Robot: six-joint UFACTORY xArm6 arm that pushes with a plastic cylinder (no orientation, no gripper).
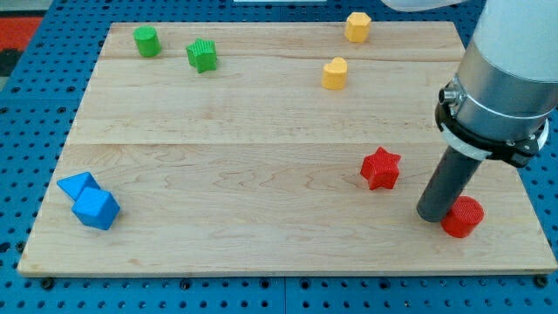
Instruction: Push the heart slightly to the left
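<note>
The wooden board [261, 122] fills most of the view and sits on a blue pegboard [35, 105]. Blocks cluster near its edges. At the view's top left stand a green cylinder [146, 41] and, just beside it to the right, a green star [201, 55]. At the top right, close to the top edge, sits a yellow hexagon [357, 26]. Below it and slightly left lies the yellow heart [334, 73], apart from the hexagon and from every other block. To the heart's left the wood runs bare as far as the green star, so there is open room on that side; to its right the wood is also bare up to the arm's grey body [501, 78].

In the bottom left corner two blue blocks touch: a blue triangle [77, 185] and a blue cube [96, 208], both near the left edge. Toward the bottom right a red star [380, 168] lies alone, and a red cylinder [462, 216] sits near the right and bottom edges.

My tip [432, 215] rests on the board touching, or almost touching, the red cylinder's left side, to the right of the red star. It is a plain rod, with nothing to open or close, and holds nothing. The heart is well apart from my tip, toward the view's top and left of it, with the red star roughly between them.
</note>
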